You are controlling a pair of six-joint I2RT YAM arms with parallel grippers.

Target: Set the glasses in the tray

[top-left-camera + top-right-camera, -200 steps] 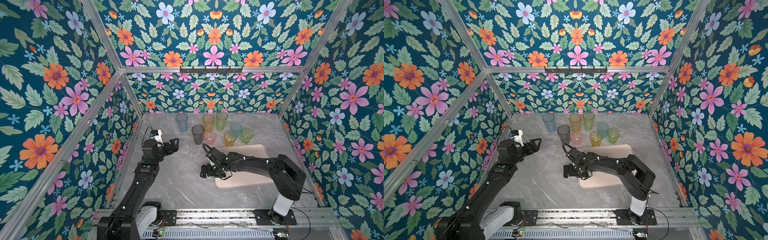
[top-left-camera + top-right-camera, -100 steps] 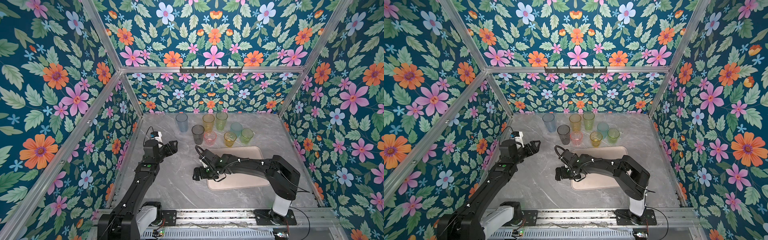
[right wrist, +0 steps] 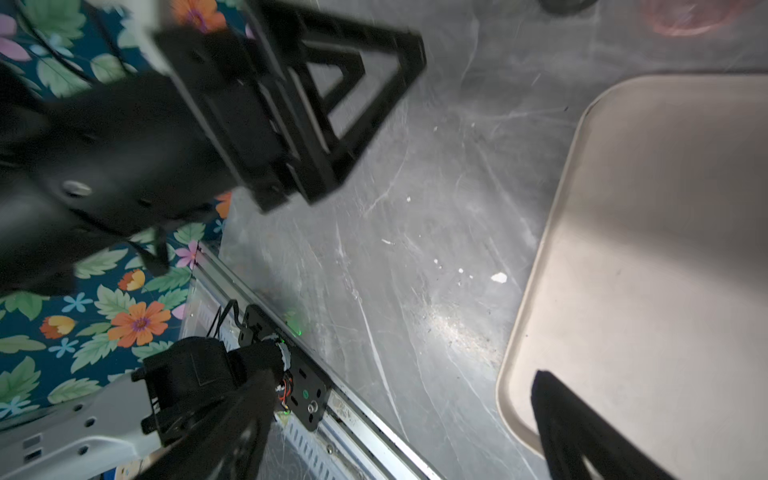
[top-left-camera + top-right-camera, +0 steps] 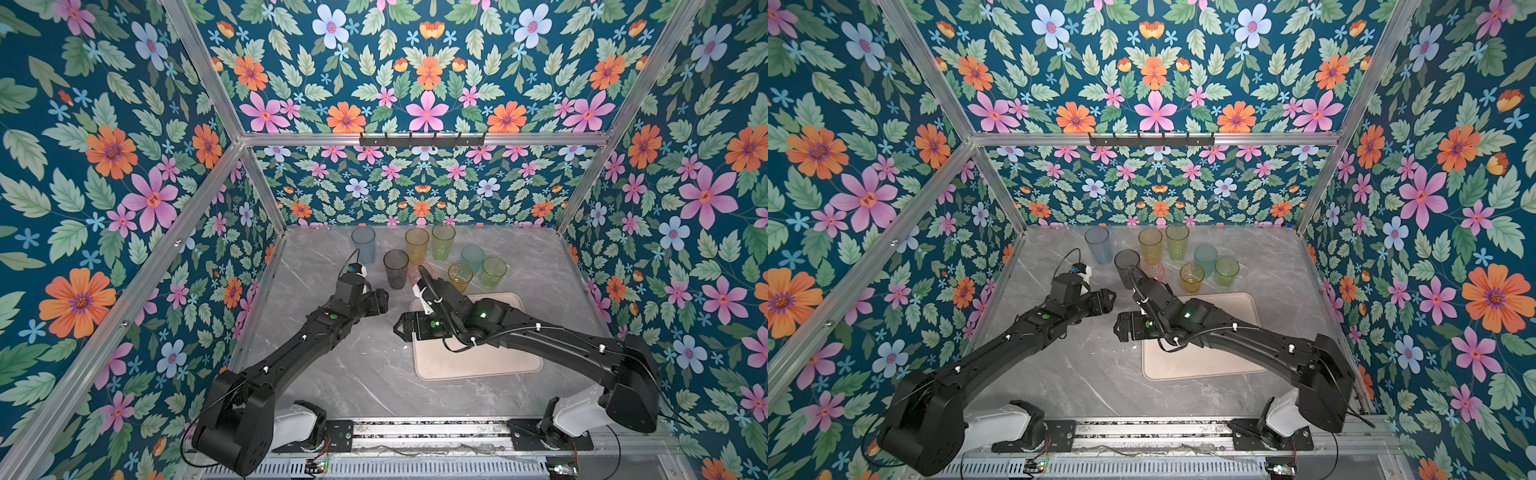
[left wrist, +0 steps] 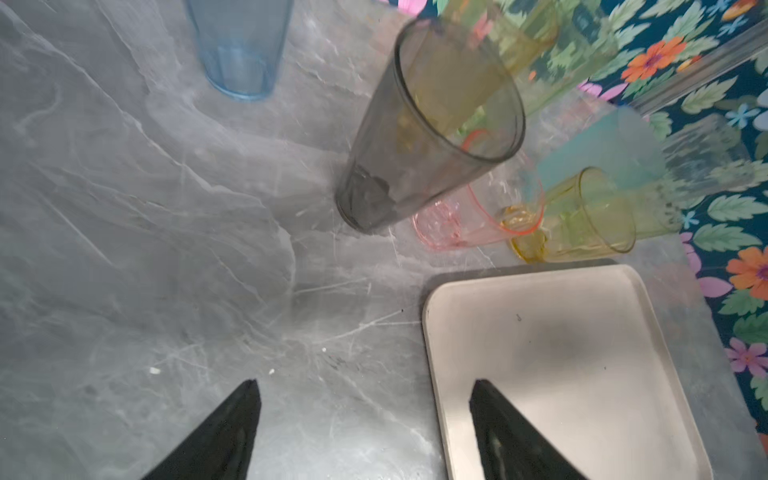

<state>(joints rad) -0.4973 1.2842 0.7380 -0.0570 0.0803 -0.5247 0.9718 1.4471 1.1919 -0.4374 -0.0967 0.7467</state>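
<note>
Pink-beige tray (image 4: 478, 361) sits empty right of centre in both top views, glasses (image 4: 417, 245) clustered just above it. Left gripper (image 5: 361, 386) and right gripper (image 3: 395, 386) both gape, holding nothing. Pickup stage, I'd say: next means closing on the smoky grey tumbler (image 5: 415, 137).

Two high front views down onto the whole table (image 4: 357, 374); both wrist views close over the tray (image 5: 561, 332)

Teal wallpaper panels (image 4: 424, 83) printed with pink, orange and blue flowers enclose the cell beyond the left claw (image 4: 383, 300). A silver aluminium frame bar (image 4: 540, 138) carrying a black hook rail (image 4: 422, 140) crosses high behind it. Grey marble-veined tabletop (image 4: 332, 374) lies beneath it, evenly lit.
</note>
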